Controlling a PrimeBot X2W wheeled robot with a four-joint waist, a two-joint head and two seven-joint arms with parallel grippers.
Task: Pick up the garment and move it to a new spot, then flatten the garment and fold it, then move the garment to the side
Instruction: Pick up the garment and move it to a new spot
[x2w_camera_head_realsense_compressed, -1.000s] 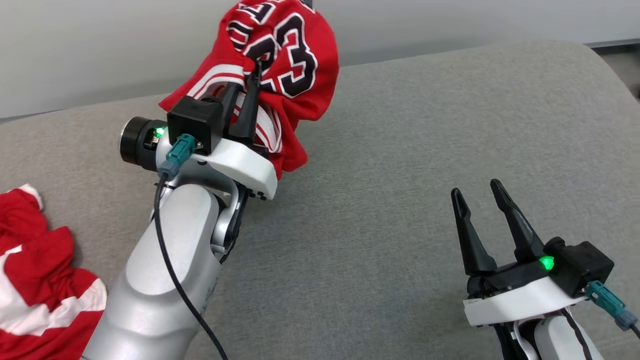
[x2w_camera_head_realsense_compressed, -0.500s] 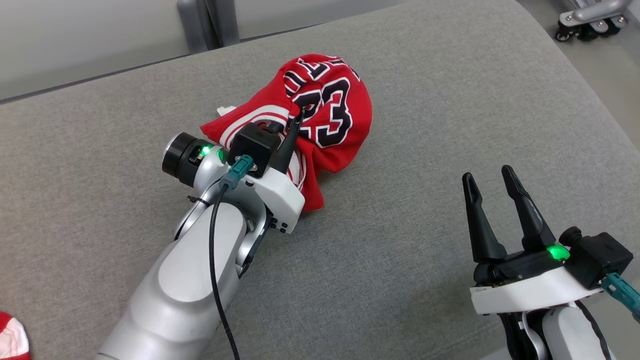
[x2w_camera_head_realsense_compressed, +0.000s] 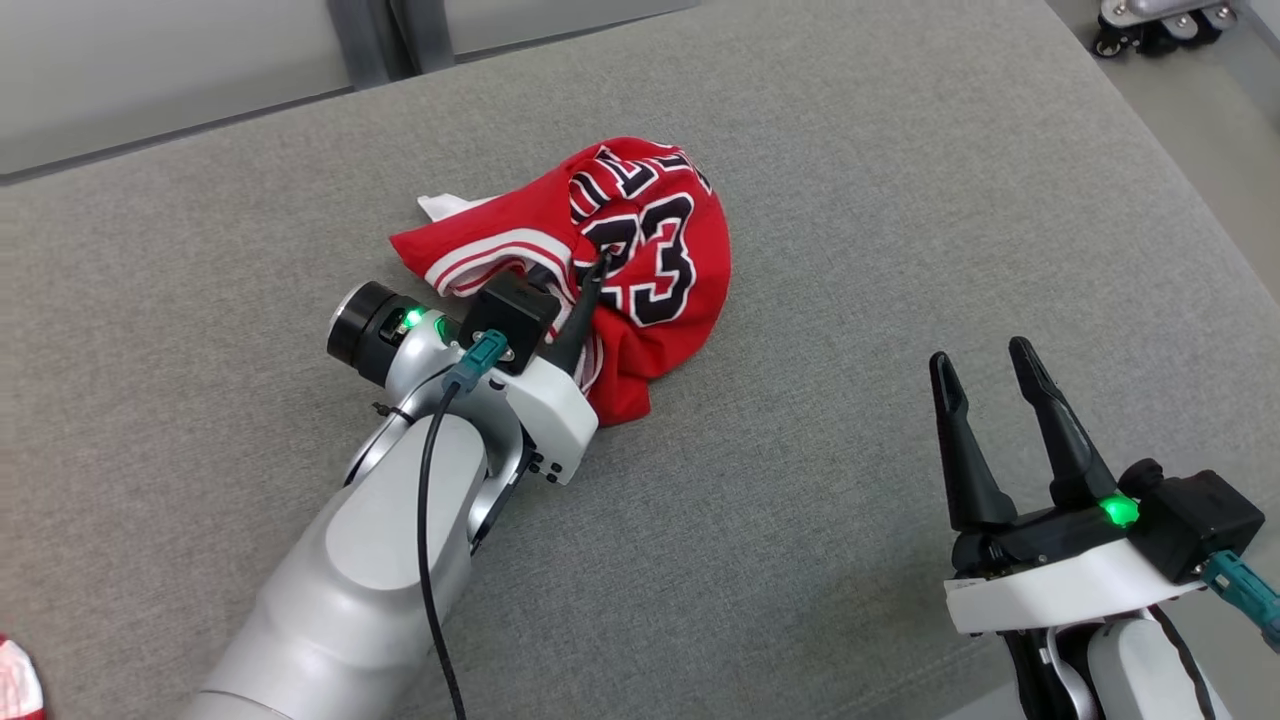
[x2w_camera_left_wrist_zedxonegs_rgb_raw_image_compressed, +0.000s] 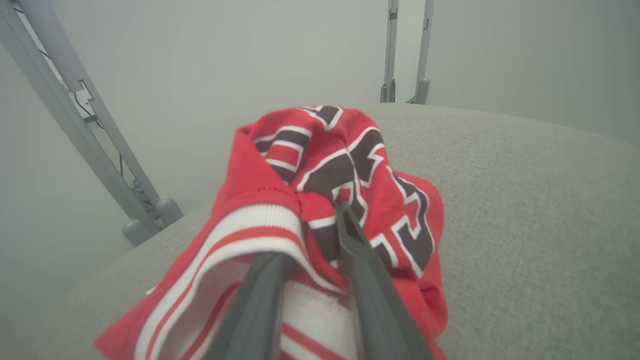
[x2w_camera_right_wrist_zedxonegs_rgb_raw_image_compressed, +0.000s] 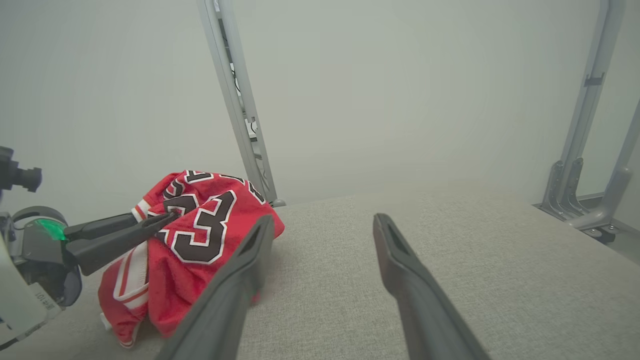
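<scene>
1. We are releasing the garment (x2w_camera_head_realsense_compressed: 650, 250), a red jersey with white-edged black lettering and the number 23, from our left gripper (x2w_camera_head_realsense_compressed: 597, 268). Its two dark fingers are opening around a fold just beside the number.
2. The garment is sitting bunched in a rounded heap on the grey cushion (x2w_camera_head_realsense_compressed: 900, 200), toward its far side. The numbered panel is facing up and to our right, and red-and-white striped trim is spilling back toward the left wrist.
3. In the right wrist view its lowest folds are seeming to touch the cushion, while the top of the heap is standing up around the fingertips.
4. In the left wrist view the striped trim is draping over one finger (x2w_camera_left_wrist_zedxonegs_rgb_raw_image_compressed: 252, 305), and the other finger is running up into the fold under the black numerals. The tips themselves are hiding in the cloth.
5. We are holding our right gripper (x2w_camera_head_realsense_compressed: 980, 355) well apart from the garment, over the near right of the cushion. Its fingers are spread with a bare gap between them, gripping nothing.
6. A green light (x2w_camera_head_realsense_compressed: 410, 318) is glowing on the left wrist, and another on the right.
7. A scrap of red-and-white cloth (x2w_camera_head_realsense_compressed: 15, 680) is showing at the lower left edge of the head view, well apart from the garment.
8. Grey metal posts (x2w_camera_right_wrist_zedxonegs_rgb_raw_image_compressed: 235, 100) are standing behind the cushion's far edge.
</scene>
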